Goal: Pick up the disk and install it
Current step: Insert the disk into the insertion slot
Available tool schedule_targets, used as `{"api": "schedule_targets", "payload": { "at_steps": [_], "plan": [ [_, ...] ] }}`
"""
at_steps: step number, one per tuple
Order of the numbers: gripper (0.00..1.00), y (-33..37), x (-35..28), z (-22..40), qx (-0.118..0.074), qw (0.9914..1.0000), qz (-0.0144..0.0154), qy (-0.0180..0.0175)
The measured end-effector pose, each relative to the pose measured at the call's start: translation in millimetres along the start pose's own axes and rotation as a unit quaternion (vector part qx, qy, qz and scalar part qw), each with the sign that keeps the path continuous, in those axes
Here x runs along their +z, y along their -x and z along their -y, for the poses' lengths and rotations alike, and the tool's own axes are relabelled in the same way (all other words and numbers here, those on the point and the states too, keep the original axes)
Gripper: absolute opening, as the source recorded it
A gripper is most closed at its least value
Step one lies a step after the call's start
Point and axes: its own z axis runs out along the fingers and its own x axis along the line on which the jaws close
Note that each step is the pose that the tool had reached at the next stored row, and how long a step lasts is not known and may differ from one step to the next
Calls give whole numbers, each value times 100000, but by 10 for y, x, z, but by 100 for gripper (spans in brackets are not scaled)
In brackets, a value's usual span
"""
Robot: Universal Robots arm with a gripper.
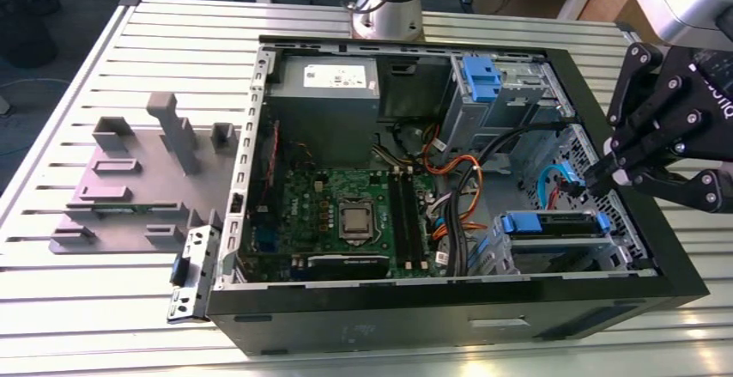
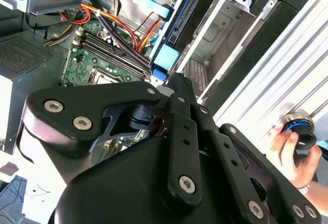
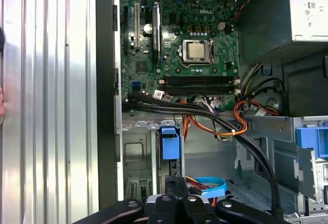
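Already the disk sits inside the open computer case, standing on edge in the drive cage at the corner of the case nearest the exterior view's right, its blue carrier rail running along its upper edge. In the second wrist view the disk appears edge-on, slotted in the metal bay with its blue tab facing the motherboard; in the first wrist view that blue tab stands just beside the bundle of black and orange cables.

The pincer hovers just above the case's rim at the exterior view's right, over the disk's bay, and grips nothing; its fingers are closed. In both wrist views its black linkage sits close to the lens.

Further in lies the green motherboard with its silver processor socket, and a grey power-supply box sits at the far side of the case. A second blue drive bracket stands in the far corner. The case rests on a slatted metal surface, with a grey plastic stand beside it toward the exterior view's left. A person's hand holds a round blue-ringed object by the surface's edge.
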Motion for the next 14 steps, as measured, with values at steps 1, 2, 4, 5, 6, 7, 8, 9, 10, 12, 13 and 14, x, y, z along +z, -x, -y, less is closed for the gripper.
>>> {"api": "schedule_targets", "payload": {
  "at_steps": [1,2,4,5,6,7,8,9,10,12,13,14],
  "plan": [
    [11,0,0,0,4,100000,-12,-2],
    [11,0,1,0,3,100000,-24,-2],
    [11,0,4,4,3,100000,-32,1],
    [11,0,6,6,5,100000,-39,2],
    [11,0,9,10,2,100000,-36,6],
    [11,-1,13,13,0,100000,-22,8],
    [11,-1,18,16,3,100000,-20,6],
    [11,-2,21,19,3,100000,-26,9],
    [11,-2,24,23,-1,100000,-29,10],
    [11,-2,28,33,3,100000,-30,8],
    [11,-2,30,42,3,100000,-29,7],
    [11,-2,32,53,3,100000,-21,9]
  ]
}}
